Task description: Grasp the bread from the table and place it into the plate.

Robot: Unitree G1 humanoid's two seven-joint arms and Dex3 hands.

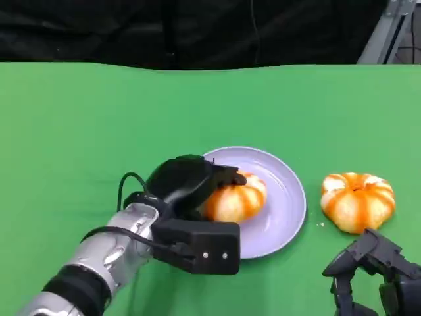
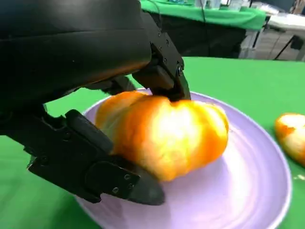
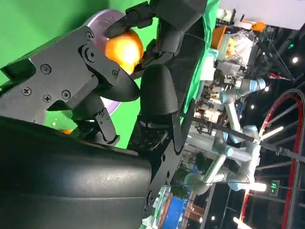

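Left hand (image 1: 187,191) grips the round orange-and-white bread roll (image 1: 235,197) over the lavender round plate (image 1: 289,204); release gently, centred. Right hand (image 1: 375,273), near right, looks loosely curled and empty.

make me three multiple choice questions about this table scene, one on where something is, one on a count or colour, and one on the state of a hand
1. Where does the second bread, the one no hand holds, lie?
A. On the green table, beside the plate, toward the robot's right
B. On the plate
C. In the right hand

2. What colour is the plate?
A. Red
B. Pale purple
C. Black

3. What is the left hand doing?
A. Resting flat on the table
B. Holding a cup
C. Gripping the bread over the plate

Answers: 1 A, the head view shows it on bare cloth off the rim. 2 B, the dish is lilac. 3 C, the left wrist view shows fingers clasped around the loaf above the dish.
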